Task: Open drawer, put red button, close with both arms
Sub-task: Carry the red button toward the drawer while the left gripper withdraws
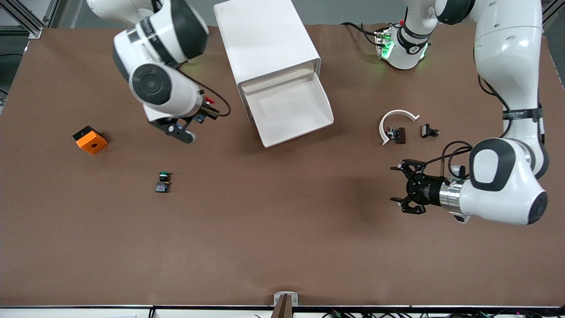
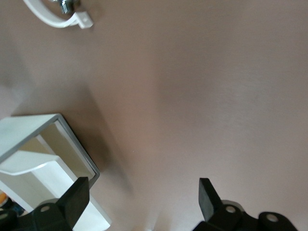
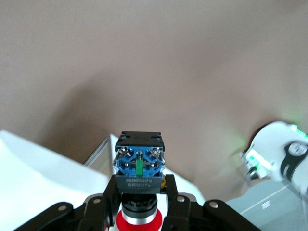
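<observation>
Red button: pinched in right gripper jaws, over tabletop beside cabinet. Drawer: uppermost, pulled out. Left gripper: jaws spread, holding nothing, over tabletop. Green button: on tabletop.

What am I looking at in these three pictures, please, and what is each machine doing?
These are two white robot arms at a brown table. One picture looks down from a high camera facing them; the other two come from cameras on their wrists. The right end effector is shut on the red button, up beside the white cabinet, whose top drawer is pulled open. The left end effector waits open over bare table. On the table lie a green button, an orange block, a white ring and small dark parts.
</observation>
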Robot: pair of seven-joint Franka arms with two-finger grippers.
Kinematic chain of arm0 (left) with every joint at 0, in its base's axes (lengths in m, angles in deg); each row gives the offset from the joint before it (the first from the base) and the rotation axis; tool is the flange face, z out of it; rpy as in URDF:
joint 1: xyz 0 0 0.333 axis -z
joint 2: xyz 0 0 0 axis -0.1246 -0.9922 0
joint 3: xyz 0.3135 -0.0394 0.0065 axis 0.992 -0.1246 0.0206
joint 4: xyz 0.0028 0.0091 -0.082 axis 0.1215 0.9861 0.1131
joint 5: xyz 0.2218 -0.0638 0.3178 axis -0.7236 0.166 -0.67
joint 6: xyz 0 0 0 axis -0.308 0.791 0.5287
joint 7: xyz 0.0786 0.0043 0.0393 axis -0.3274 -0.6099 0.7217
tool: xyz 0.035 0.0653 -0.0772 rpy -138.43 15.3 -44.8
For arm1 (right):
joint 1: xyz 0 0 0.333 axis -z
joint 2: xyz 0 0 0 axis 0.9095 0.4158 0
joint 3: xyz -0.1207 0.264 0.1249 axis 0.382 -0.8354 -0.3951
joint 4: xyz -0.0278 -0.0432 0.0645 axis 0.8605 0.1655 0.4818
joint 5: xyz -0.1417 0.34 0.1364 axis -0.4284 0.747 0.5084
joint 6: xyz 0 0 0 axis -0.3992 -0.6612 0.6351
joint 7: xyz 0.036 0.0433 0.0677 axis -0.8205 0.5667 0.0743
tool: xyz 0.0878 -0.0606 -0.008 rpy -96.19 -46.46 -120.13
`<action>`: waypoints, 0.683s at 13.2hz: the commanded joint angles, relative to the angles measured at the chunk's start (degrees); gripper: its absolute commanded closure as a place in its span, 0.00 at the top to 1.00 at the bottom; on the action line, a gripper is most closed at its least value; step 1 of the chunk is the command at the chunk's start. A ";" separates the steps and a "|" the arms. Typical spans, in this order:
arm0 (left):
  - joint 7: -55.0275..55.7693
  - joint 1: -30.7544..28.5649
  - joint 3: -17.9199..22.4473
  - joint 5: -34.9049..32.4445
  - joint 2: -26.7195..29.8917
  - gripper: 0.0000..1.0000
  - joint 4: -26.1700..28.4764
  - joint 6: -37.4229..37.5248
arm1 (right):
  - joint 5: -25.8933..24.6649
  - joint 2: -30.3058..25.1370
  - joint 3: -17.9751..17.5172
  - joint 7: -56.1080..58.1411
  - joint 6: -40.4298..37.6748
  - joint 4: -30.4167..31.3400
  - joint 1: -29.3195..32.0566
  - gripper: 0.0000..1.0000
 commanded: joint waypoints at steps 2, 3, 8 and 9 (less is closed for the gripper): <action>-11.51 0.76 1.72 -2.93 1.60 1.00 0.78 -0.77 | 5.02 0.16 0.64 -13.01 2.95 -1.94 -4.59 0.29; -16.69 1.02 1.64 -4.77 1.60 1.00 0.78 -0.77 | 5.11 0.25 0.64 -16.27 4.54 -1.94 -6.34 0.29; -36.03 2.16 1.11 -13.56 3.10 1.00 0.87 -2.35 | 5.20 4.90 0.64 -34.73 15.52 -1.94 -12.59 0.29; -39.12 2.60 1.02 -16.19 3.10 1.00 0.95 -2.36 | 5.20 6.39 0.72 -37.89 17.72 -1.94 -12.94 0.29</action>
